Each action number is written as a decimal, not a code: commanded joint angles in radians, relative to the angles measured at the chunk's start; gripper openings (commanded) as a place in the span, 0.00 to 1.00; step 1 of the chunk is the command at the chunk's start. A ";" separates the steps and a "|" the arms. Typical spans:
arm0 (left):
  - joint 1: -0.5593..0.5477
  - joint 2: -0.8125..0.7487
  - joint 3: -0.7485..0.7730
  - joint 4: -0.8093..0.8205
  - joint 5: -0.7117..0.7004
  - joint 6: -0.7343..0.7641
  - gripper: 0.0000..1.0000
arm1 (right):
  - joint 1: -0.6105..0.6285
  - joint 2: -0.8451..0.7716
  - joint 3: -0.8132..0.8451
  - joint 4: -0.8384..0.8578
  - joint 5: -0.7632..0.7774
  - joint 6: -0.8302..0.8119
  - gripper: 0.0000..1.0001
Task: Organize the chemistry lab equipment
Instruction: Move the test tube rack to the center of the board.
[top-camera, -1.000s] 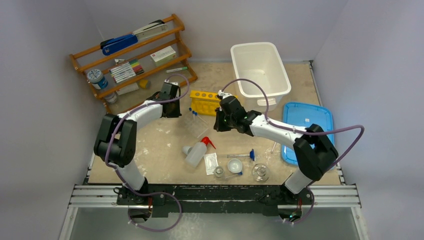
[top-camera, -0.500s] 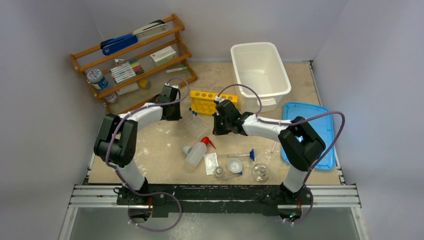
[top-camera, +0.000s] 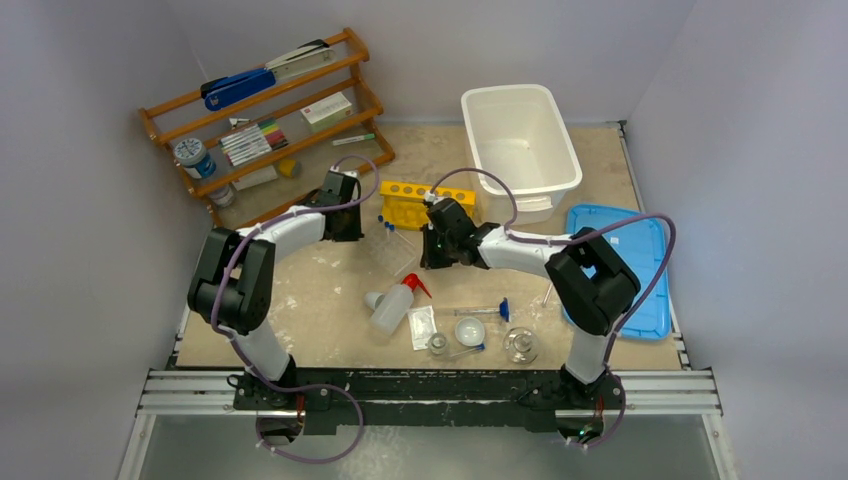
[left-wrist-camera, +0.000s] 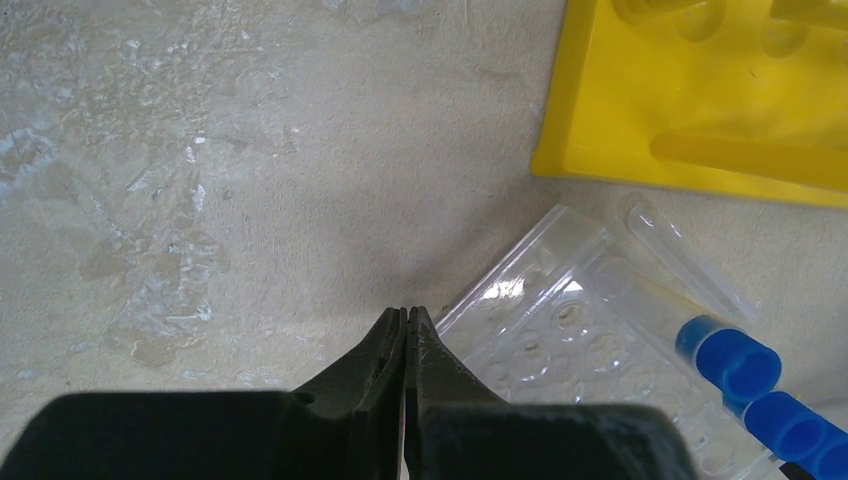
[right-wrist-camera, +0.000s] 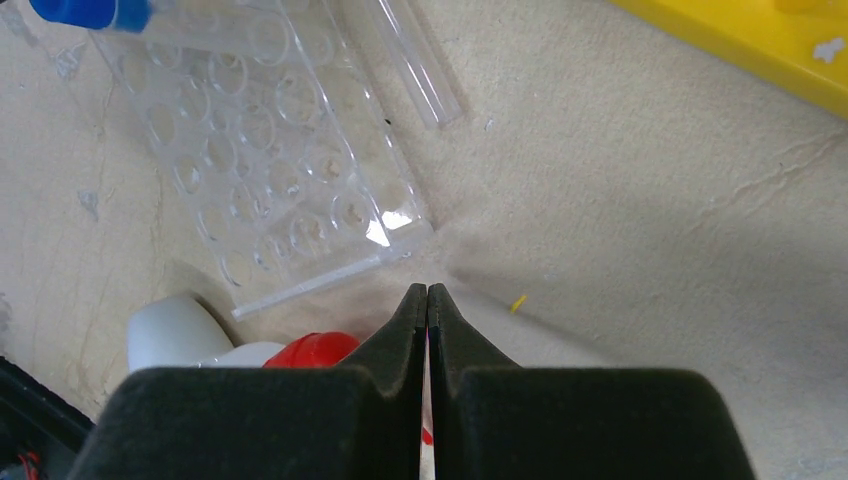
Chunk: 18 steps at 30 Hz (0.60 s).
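Note:
The yellow rack (top-camera: 410, 203) stands mid-table, with the clear tube tray (top-camera: 393, 252) and blue-capped tubes (top-camera: 386, 227) lying just in front of it. The white squeeze bottle (top-camera: 392, 305) with red nozzle lies nearer. Two small flasks (top-camera: 438, 345) (top-camera: 519, 346), a dish (top-camera: 469, 331) and another blue-capped tube (top-camera: 490, 311) lie near the front edge. My left gripper (left-wrist-camera: 407, 312) is shut and empty, its tip at the tray's (left-wrist-camera: 590, 350) left corner. My right gripper (right-wrist-camera: 427, 290) is shut and empty just off the tray's (right-wrist-camera: 270, 150) right corner, above the red nozzle (right-wrist-camera: 310, 348).
A white bin (top-camera: 520, 140) stands at the back right and a blue lid (top-camera: 615, 265) lies flat at the right. The wooden shelf (top-camera: 265, 120) with stapler, markers and boxes stands at the back left. A loose clear tube (right-wrist-camera: 405, 60) lies between tray and rack.
My right gripper has moved down at the tray's right side, with its arm folding in. My left gripper has stayed almost still beside the rack.

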 joint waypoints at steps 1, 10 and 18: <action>0.005 -0.049 -0.020 0.038 0.013 -0.016 0.00 | 0.000 0.025 0.053 0.036 -0.023 -0.017 0.00; 0.005 -0.104 -0.087 0.034 0.007 -0.021 0.00 | 0.000 0.050 0.086 0.020 -0.031 -0.030 0.00; 0.005 -0.164 -0.139 0.024 -0.007 -0.025 0.00 | -0.001 0.076 0.117 0.016 -0.046 -0.033 0.00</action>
